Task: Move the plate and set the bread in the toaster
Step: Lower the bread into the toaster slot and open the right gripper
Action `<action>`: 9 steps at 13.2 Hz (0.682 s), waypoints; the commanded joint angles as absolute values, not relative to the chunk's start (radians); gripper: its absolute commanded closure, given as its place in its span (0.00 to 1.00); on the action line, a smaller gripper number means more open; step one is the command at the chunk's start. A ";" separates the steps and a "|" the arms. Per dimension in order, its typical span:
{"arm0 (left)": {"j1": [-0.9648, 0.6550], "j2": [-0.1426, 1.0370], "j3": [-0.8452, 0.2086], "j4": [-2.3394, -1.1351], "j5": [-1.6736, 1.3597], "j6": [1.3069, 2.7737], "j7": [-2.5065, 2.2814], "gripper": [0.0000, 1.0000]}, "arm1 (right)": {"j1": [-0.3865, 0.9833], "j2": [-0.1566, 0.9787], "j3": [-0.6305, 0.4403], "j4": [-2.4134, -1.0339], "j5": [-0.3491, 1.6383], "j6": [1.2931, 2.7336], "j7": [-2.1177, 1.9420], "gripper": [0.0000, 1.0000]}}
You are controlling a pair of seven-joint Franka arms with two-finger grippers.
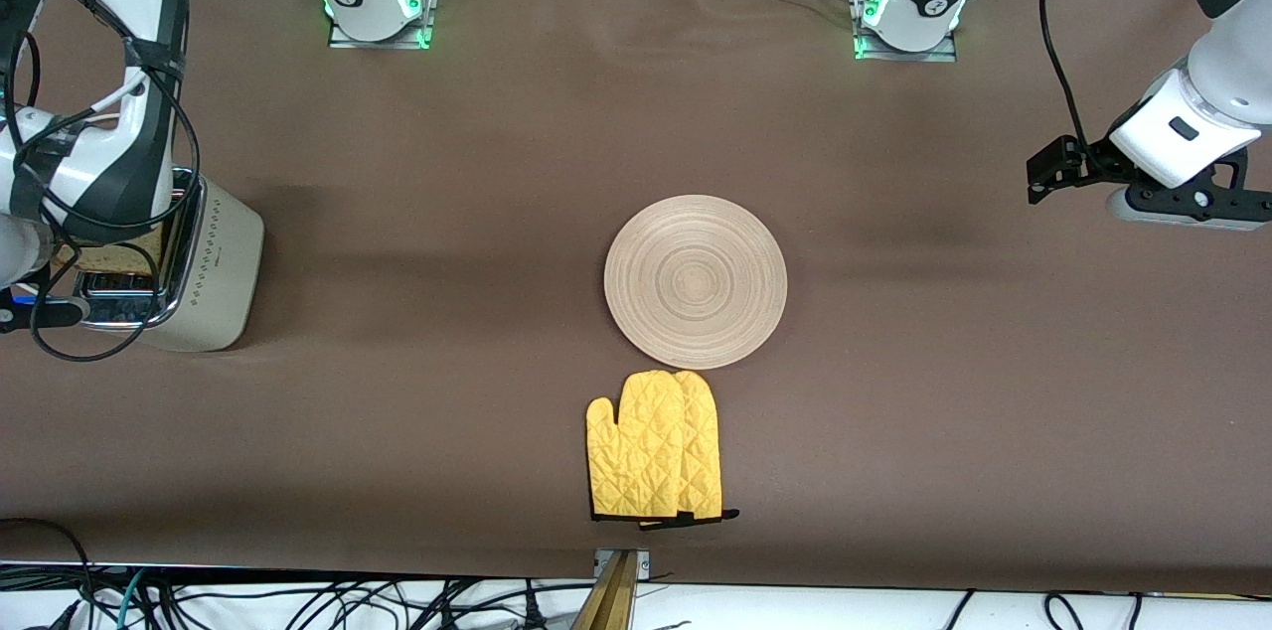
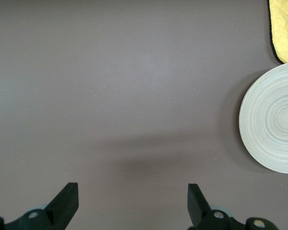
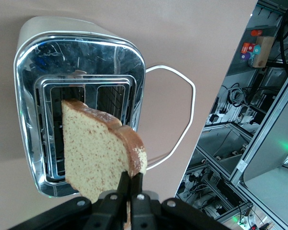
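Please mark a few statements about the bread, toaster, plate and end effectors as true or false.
1. The right end effector is shut on the bread above the toaster. True.
2. The bread lies on the plate. False: the plate is bare.
3. The left end effector is open over bare table. True.
4. The oven mitt lies on the plate. False: it lies beside it, nearer the front camera.

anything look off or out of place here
Nothing stands out. The right gripper holds the bread over the toaster; plate and yellow mitt lie flat; left gripper waits open.
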State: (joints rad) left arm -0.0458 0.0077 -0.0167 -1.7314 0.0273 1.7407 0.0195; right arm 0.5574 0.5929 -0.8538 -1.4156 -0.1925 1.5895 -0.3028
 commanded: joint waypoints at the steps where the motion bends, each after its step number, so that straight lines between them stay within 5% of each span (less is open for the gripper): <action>1: -0.049 0.009 -0.015 -1.713 0.026 1.721 0.011 0.00 | 0.571 0.597 -0.856 -1.425 -0.195 1.606 -0.287 1.00; 9: -0.049 0.009 -0.015 -1.713 0.026 1.720 0.009 0.00 | 0.571 0.624 -0.850 -1.448 -0.192 1.680 -0.285 1.00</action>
